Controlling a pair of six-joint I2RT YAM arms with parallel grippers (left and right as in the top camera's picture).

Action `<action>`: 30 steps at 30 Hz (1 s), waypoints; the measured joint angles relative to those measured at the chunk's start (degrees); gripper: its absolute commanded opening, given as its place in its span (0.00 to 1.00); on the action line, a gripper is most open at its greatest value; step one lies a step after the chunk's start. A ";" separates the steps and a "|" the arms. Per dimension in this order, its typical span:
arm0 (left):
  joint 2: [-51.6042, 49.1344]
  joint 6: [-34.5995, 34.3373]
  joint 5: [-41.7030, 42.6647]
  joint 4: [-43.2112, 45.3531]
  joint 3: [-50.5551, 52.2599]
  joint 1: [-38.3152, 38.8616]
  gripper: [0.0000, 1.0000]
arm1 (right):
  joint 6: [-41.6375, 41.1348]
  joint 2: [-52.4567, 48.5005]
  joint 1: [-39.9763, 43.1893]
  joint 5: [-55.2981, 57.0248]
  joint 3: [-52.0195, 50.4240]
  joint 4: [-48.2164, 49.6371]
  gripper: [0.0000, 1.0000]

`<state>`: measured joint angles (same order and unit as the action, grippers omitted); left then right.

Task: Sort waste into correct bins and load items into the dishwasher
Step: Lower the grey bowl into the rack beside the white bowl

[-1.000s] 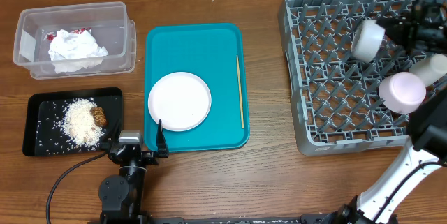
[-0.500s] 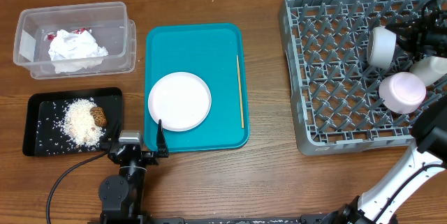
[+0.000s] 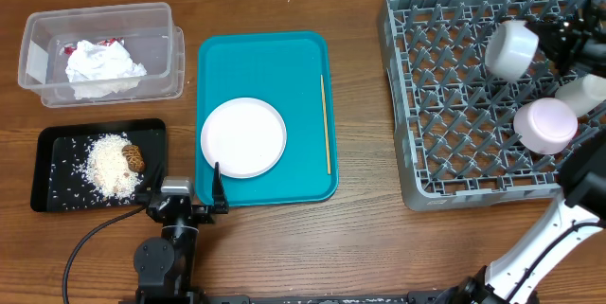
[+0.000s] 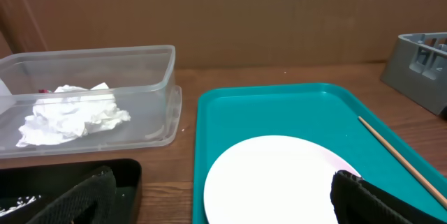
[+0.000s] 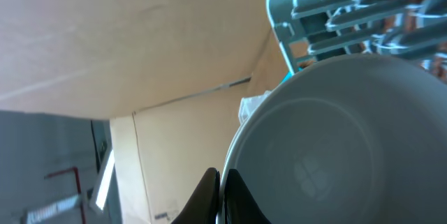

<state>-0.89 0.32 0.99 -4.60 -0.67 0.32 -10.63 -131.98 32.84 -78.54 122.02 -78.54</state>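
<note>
- table (image 3: 360,238), brown wood, fills the overhead view
- rack (image 3: 454,105), grey with pegs, takes the right third of the overhead frame
- teal tray (image 3: 275,58) lies in the centre, well apart from the rack
- tub (image 3: 99,8), clear, sits upper left, just beside the teal tray's upper left corner
- black tray (image 3: 52,143) lies lower left, below the tub
- plate (image 3: 243,136), white, rests on the lower left part of the teal tray
- bowl (image 3: 509,48) is over the rack's upper right part, tipped on its side with its mouth towards the right edge; whether it touches the pegs I cannot tell
- right gripper (image 3: 537,44), at the upper right edge, is clamped on the bowl's rim; in the right wrist view its dark fingers (image 5: 209,190) straddle that rim
- left gripper (image 3: 187,193) sits at the lower left, at the teal tray's lower left corner; its fingers (image 4: 377,203) are wide apart with nothing between them, one tip over the plate's edge
- dish (image 3: 544,124), pale pink, stands in the rack at its right side
- cup (image 3: 584,91) lies just beside the dish, at the rack's right edge
- napkins (image 3: 102,65), crumpled, lie inside the tub
- rice (image 3: 109,164) is heaped in the black tray, with loose crumbs around it
- stick (image 3: 326,124) lies on the teal tray, right of the plate, along the tray's right rim
- lump (image 3: 134,157), brown, touches the rice heap's right side
- wrapper (image 3: 68,48), red, peeks out behind the napkins in the tub
</note>
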 measured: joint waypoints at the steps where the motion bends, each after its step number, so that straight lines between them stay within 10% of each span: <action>1: 0.00 0.00 0.00 0.00 0.00 0.00 1.00 | 0.15 0.00 -0.76 0.28 0.00 0.68 0.04; 30: 0.00 0.00 0.00 0.00 0.00 0.00 1.00 | -10.19 0.00 -3.10 22.53 -0.07 6.93 0.09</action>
<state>-0.89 0.32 0.99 -4.60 -0.67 0.32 -20.82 -131.98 29.74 -56.01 121.95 -71.61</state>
